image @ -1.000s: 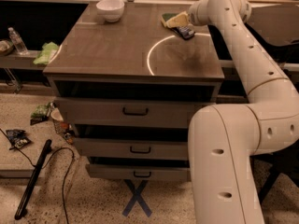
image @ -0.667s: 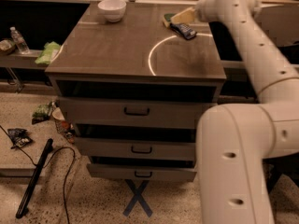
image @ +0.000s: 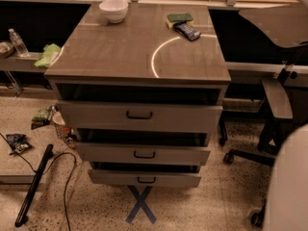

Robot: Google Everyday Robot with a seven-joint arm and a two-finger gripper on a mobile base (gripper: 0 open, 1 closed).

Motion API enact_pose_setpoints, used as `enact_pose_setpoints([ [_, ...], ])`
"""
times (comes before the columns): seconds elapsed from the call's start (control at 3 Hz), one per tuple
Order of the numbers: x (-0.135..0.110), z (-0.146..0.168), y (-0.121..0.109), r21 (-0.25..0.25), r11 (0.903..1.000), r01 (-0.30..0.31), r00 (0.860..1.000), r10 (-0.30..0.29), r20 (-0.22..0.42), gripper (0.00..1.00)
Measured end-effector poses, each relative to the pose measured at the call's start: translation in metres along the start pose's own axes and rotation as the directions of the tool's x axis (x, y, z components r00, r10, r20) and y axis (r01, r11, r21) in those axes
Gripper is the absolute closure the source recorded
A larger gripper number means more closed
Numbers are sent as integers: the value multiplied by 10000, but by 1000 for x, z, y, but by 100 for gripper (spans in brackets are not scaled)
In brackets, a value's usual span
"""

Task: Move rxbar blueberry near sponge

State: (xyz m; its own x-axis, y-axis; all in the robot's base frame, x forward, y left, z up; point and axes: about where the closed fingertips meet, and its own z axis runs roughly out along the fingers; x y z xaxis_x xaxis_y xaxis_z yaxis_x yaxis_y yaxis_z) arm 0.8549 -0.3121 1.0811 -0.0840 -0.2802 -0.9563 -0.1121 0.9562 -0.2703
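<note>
The rxbar blueberry (image: 187,31), a flat dark blue bar with pale markings, lies on the cabinet top (image: 125,52) at the back right. It lies right beside the sponge (image: 179,19), a yellow block with a dark green top, at its near right corner. The gripper is out of view. Only a white part of the robot's body (image: 288,186) shows at the lower right edge.
A white bowl (image: 113,9) stands at the back left of the top. Three drawers (image: 139,117) stand partly pulled out. A light green cloth (image: 47,55) and a water bottle (image: 18,42) sit on a left shelf. An office chair (image: 276,100) is at the right. A dark snack bag (image: 17,142) and cables lie on the floor.
The arm has pulled back off the cabinet top and out of view. The blue bar now lies free beside the sponge. The view shows more of the top.
</note>
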Motion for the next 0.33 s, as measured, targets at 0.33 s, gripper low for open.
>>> enact_pose_setpoints([
  [0.33, -31, -30, 0, 148, 9997, -193, 9992, 188, 341, 0],
])
